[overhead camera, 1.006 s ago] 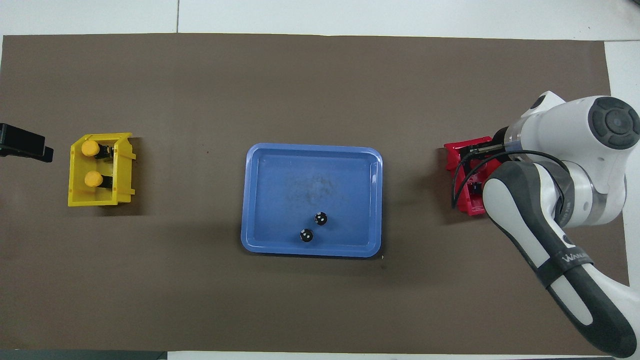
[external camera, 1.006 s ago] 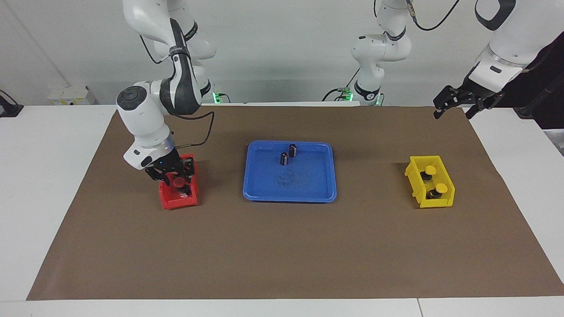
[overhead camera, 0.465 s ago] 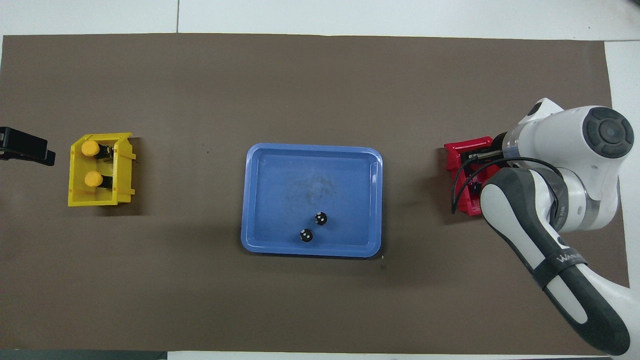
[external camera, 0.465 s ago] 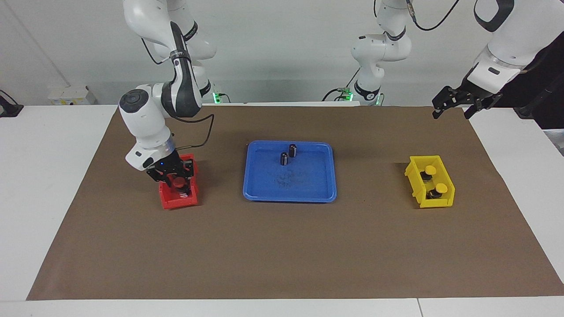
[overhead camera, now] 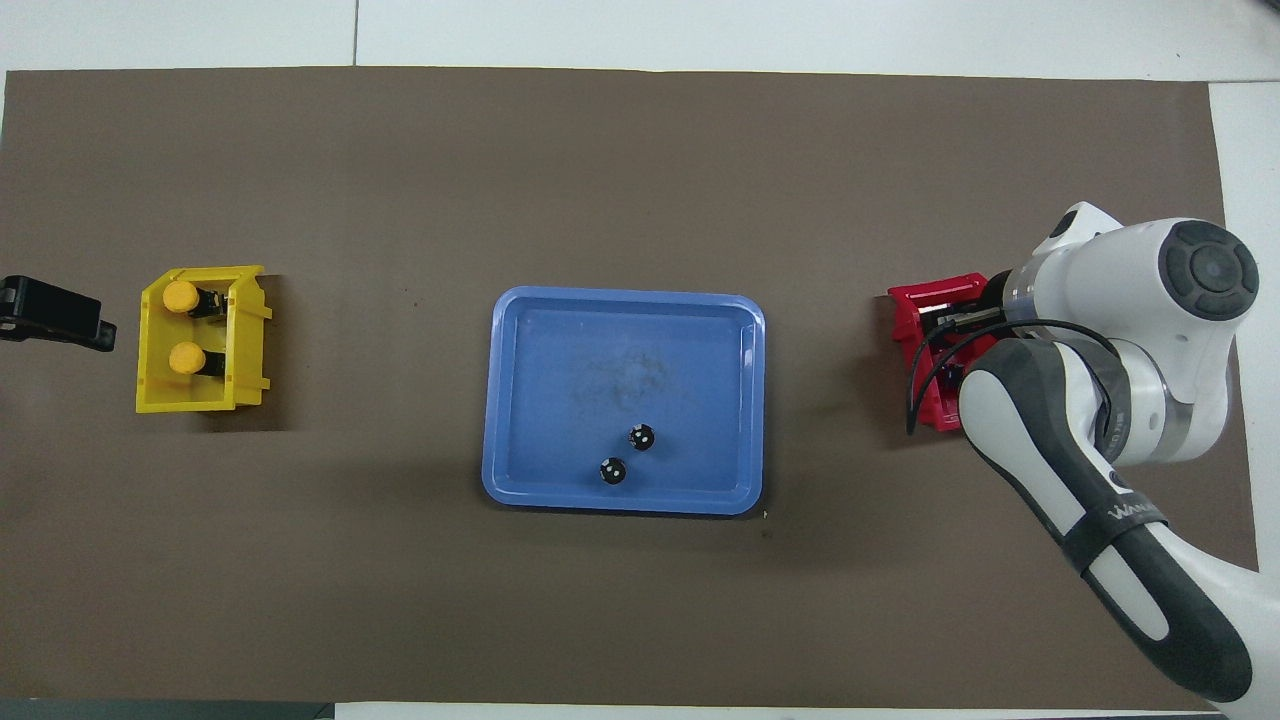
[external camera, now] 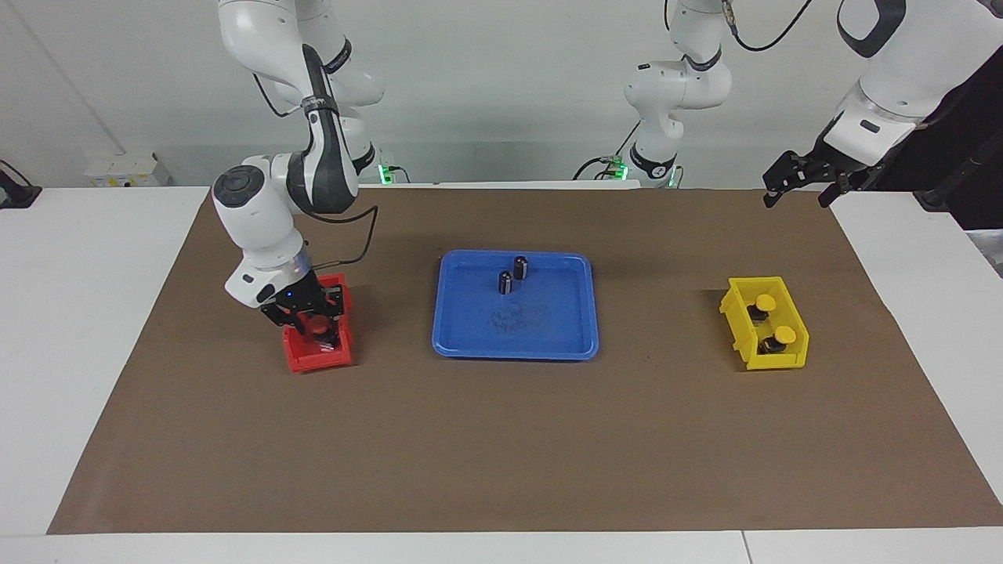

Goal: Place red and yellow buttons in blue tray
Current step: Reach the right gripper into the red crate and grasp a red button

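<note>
The blue tray (external camera: 548,337) (overhead camera: 560,350) lies mid-table. One red button (external camera: 317,324) shows in the small red bin (external camera: 313,360) (overhead camera: 915,310) toward the right arm's end; the other red one is hidden. My right gripper (external camera: 312,323) is down in the red bin, around that red cap. In the overhead view the arm covers it. Two yellow buttons (external camera: 765,302) (external camera: 784,335) (overhead camera: 181,296) (overhead camera: 183,357) lie in the small yellow bin (external camera: 736,321) (overhead camera: 245,345) toward the left arm's end. My left gripper (external camera: 798,196) (overhead camera: 50,312) is open and empty, raised over the table's edge there.
Two dark capless cylinders (external camera: 505,282) (external camera: 521,268) (overhead camera: 612,470) (overhead camera: 641,436) stand in the tray, at its side nearer to the robots. A brown mat (external camera: 501,439) covers the table.
My right arm's wrist has shifted slightly while its gripper stays in the red bin. My left gripper has barely moved. The buttons have not moved.
</note>
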